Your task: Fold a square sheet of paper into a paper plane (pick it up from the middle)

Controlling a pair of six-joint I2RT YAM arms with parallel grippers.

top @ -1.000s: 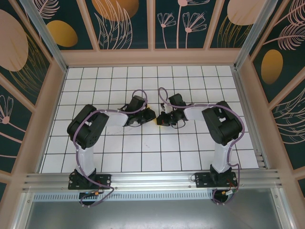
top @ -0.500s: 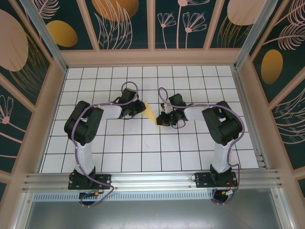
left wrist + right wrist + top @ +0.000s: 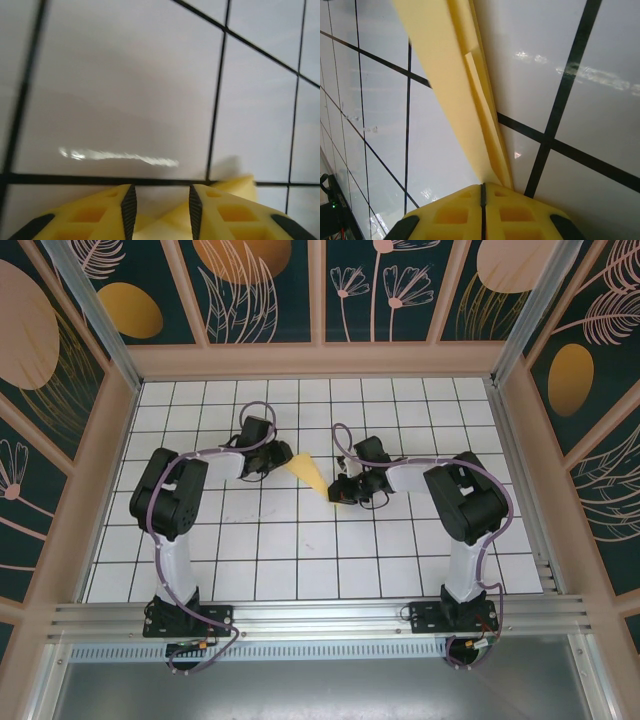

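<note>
The right wrist view gives layered creases in the yellow paper (image 3: pixel 445 75), its tip pinched by the clenched right gripper (image 3: pixel 482 195). Overhead it is a slim wedge between both arms; the left gripper (image 3: pixel 161 190) gapes, released.

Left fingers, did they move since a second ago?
Yes. The left fingers slid left and toward the back wall over the gridded table, uncovering the yellow paper.

no legible txt, labels, brands, nos. or signs on anything in view.
</note>
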